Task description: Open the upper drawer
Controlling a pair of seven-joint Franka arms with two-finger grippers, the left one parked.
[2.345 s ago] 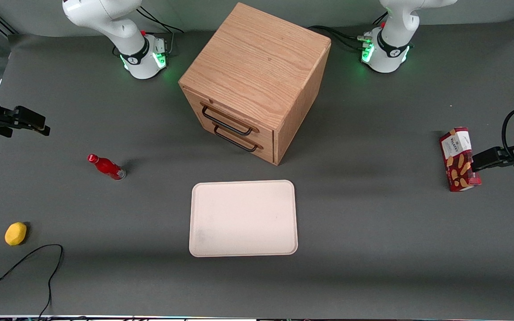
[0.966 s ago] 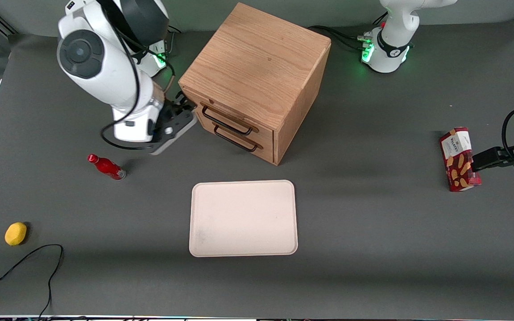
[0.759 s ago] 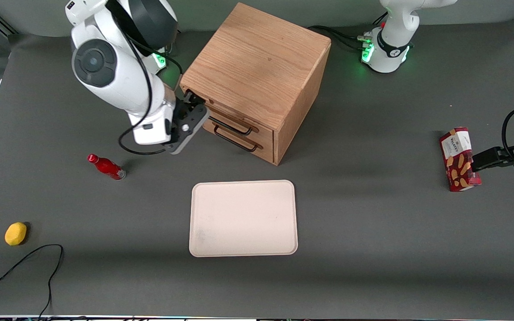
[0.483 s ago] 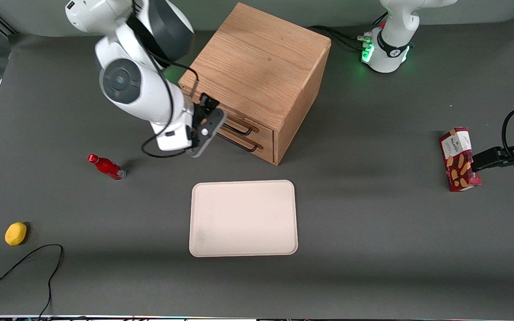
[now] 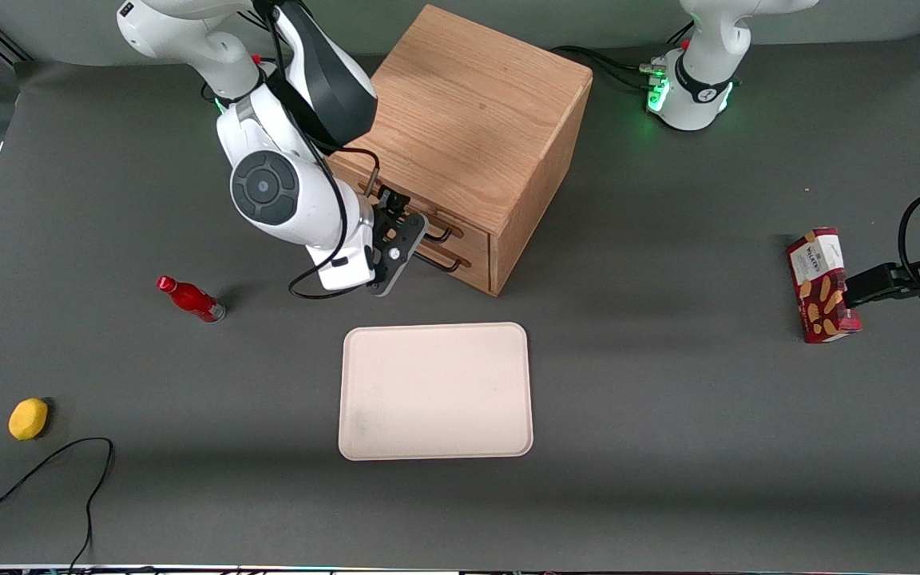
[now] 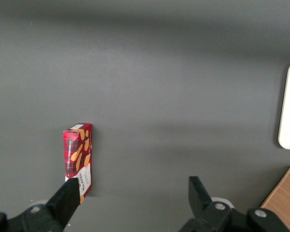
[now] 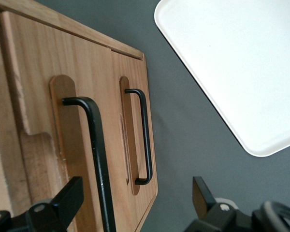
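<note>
The wooden cube cabinet (image 5: 468, 104) stands at the table's middle, farther from the front camera than the tray. Its upper drawer (image 5: 464, 230) is shut, and my arm covers most of its black wire handle (image 5: 446, 234). The lower drawer (image 5: 472, 271) is shut too. My right gripper (image 5: 402, 214) is right in front of the drawer fronts, open and holding nothing. In the right wrist view the gripper (image 7: 135, 198) is spread wide. The upper drawer's handle (image 7: 97, 150) runs between the two fingers, close to one of them. The lower handle (image 7: 144, 135) lies beside it.
A white tray (image 5: 434, 391) lies nearer the front camera than the cabinet and shows in the wrist view (image 7: 232, 63). A red bottle (image 5: 191, 299), a yellow fruit (image 5: 28, 418) and a black cable (image 5: 45, 471) lie toward the working arm's end. A red biscuit box (image 5: 821, 285) lies toward the parked arm's end.
My right arm swung in from the working arm's end of the table and slid along the cabinet's front. The gripper now sits at the drawer handles. The drawers have not moved.
</note>
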